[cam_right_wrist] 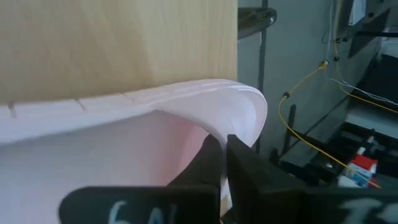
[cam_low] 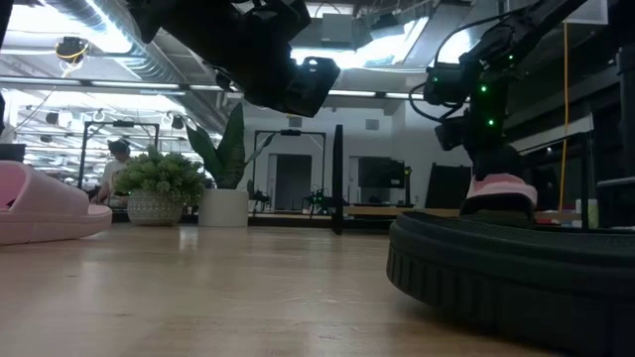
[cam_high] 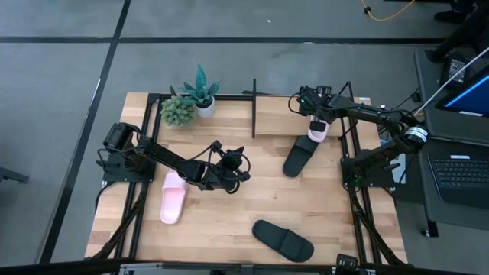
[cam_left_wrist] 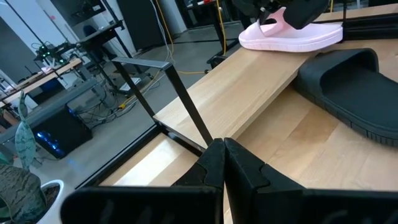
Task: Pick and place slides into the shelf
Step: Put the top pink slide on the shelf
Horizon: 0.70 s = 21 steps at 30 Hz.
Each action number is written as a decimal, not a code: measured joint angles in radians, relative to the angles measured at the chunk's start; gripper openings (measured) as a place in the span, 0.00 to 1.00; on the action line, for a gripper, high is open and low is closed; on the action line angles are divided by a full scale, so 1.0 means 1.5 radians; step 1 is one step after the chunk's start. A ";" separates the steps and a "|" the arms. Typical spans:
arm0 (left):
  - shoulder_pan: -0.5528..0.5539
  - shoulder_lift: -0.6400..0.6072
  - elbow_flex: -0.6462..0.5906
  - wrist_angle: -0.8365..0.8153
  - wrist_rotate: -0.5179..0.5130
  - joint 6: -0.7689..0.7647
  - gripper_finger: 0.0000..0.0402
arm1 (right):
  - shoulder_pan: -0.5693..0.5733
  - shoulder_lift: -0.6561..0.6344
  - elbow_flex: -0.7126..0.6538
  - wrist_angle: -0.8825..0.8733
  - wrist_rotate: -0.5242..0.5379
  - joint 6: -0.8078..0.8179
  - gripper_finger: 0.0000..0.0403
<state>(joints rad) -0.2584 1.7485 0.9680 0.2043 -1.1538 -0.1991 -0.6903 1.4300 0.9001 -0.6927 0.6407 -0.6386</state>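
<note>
Four slides are out: a pale pink slide (cam_high: 318, 131) with one wide strap, held by the right gripper (cam_high: 314, 121) over the wood board of the shelf (cam_high: 260, 114) at the table's far edge; a matte black slide (cam_high: 297, 158) lying just below that gripper, its toe end against the shelf board; a second pale pink slide (cam_high: 173, 196) flat on the table just beside the left arm, to the left of the left gripper (cam_high: 243, 169); and another black slide (cam_high: 283, 240) well away from both grippers near the front edge. The right gripper's fingers (cam_right_wrist: 214, 165) are clamped on the pink strap (cam_right_wrist: 124, 149). The left gripper hovers mid-table, its fingers (cam_left_wrist: 233, 165) pressed together, holding nothing. The held slide's sole is mostly hidden under the right gripper.
</note>
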 joint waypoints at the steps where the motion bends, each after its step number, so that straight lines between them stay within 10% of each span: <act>1: 0.000 0.000 0.000 0.000 0.000 0.000 0.00 | 0.000 0.000 0.000 -0.003 0.007 -0.006 0.03; 21: 0.001 0.000 0.000 0.000 0.000 0.000 0.00 | 0.028 0.000 0.000 -0.016 0.073 -0.082 0.03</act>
<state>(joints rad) -0.2577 1.7485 0.9676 0.2041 -1.1542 -0.1989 -0.6483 1.4296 0.8997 -0.7174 0.7498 -0.7623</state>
